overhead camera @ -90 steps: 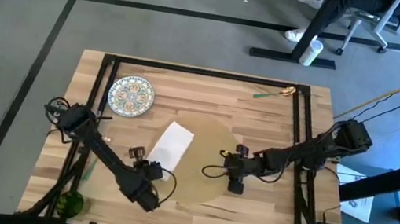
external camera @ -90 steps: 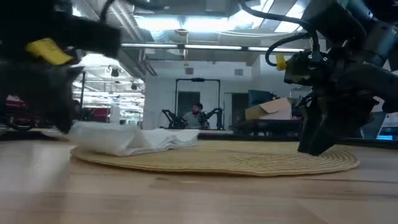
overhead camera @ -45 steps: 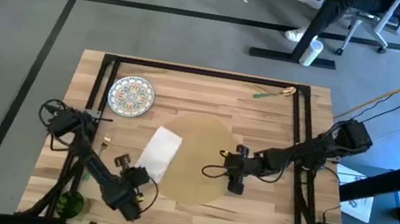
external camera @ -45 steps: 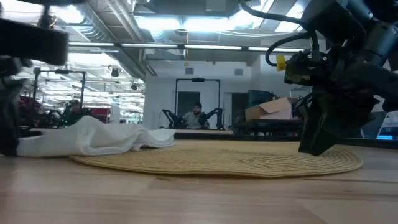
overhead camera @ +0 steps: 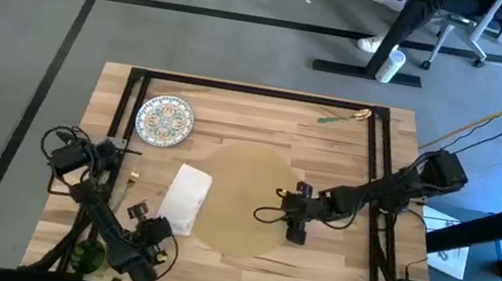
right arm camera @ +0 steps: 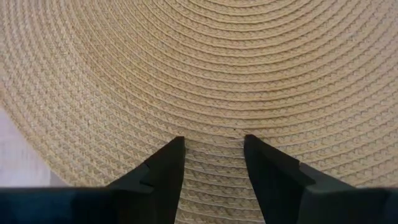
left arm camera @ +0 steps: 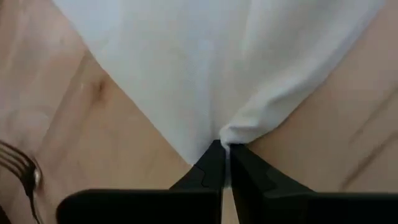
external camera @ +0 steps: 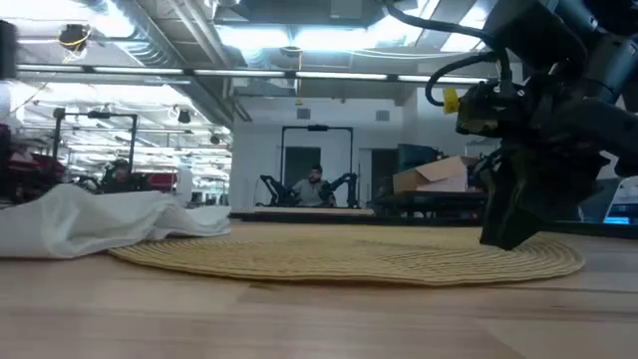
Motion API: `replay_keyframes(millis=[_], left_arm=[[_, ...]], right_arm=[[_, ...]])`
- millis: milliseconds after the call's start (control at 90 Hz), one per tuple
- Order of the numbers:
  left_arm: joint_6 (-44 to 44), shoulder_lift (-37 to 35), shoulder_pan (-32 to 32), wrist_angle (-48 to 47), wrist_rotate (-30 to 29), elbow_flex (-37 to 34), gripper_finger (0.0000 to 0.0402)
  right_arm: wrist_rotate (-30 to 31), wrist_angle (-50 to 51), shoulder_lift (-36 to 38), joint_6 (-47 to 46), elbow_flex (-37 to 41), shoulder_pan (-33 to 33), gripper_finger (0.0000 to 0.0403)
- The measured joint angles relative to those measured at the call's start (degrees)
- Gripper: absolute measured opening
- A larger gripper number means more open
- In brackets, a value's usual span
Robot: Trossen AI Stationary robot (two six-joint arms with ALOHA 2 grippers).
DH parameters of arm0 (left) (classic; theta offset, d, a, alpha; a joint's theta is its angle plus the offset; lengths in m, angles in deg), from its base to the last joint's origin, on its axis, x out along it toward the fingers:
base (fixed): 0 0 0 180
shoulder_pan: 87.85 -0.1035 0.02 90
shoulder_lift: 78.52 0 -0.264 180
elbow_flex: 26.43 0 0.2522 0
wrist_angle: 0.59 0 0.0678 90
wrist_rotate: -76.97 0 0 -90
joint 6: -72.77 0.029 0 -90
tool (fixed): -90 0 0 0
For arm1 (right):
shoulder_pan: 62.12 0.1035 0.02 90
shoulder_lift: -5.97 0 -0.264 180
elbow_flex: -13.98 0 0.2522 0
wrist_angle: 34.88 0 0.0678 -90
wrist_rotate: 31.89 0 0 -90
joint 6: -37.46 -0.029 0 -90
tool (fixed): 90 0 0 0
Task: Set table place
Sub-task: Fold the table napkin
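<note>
The round tan placemat (overhead camera: 252, 201) lies flat on the wooden table (overhead camera: 330, 142). A white napkin (overhead camera: 185, 199) lies crumpled along the mat's left edge, mostly on the bare wood and only its right part on the mat (external camera: 189, 224). My left gripper (overhead camera: 156, 230) is shut on the napkin's near end. My right gripper (overhead camera: 293, 215) stands open on the mat's right part, fingers pointing down. A patterned plate (overhead camera: 164, 120) rests at the far left. My left gripper pinches the napkin's near edge (left arm camera: 233, 134) between its two shut fingers, where the cloth bunches into small folds. The fingers come in low from the table's near left. The rest of the napkin (left arm camera: 230, 62) lies slack on the table. My right gripper stands with open fingers (right arm camera: 163, 167) over the woven placemat (right arm camera: 205, 68), coming from above. In the low view the fingertips (external camera: 495, 237) reach down to the mat's surface near its right edge (external camera: 548, 257). The mat lies flat.
A fork (left arm camera: 22, 168) lies on the wood beside my left gripper. A green object (overhead camera: 89, 256) sits at the near left corner. Another utensil (overhead camera: 344, 117) lies at the far right. Black frame rails run along the table's sides.
My left gripper has gone toward the table's near left corner, shut on the napkin. The napkin has slid along with it, off the left part of the placemat onto the wood at the mat's left edge. The placemat has stayed where it was.
</note>
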Motion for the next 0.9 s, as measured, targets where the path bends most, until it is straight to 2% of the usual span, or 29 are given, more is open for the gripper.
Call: replay_keyframes(millis=[167,367,678,900], left_arm=[[-3.77,0.00,1.94,0.03,0.32,0.00,0.0000],[-5.80,0.02,1.26,-0.21,1.31,0.54,0.0000],[-2.08,-0.85,-1.29,-1.00,2.79,2.61,0.0001],[4.48,-2.25,-3.09,4.29,1.85,2.73,0.0039]], right_arm=[[-0.11,0.00,0.00,-0.02,0.00,0.02,0.0154],[-0.10,0.00,0.00,-0.02,0.00,0.02,0.0154],[-0.10,-0.15,0.00,-0.04,0.00,0.02,0.0154],[-0.08,-0.35,0.00,-0.04,0.04,0.02,0.0154]])
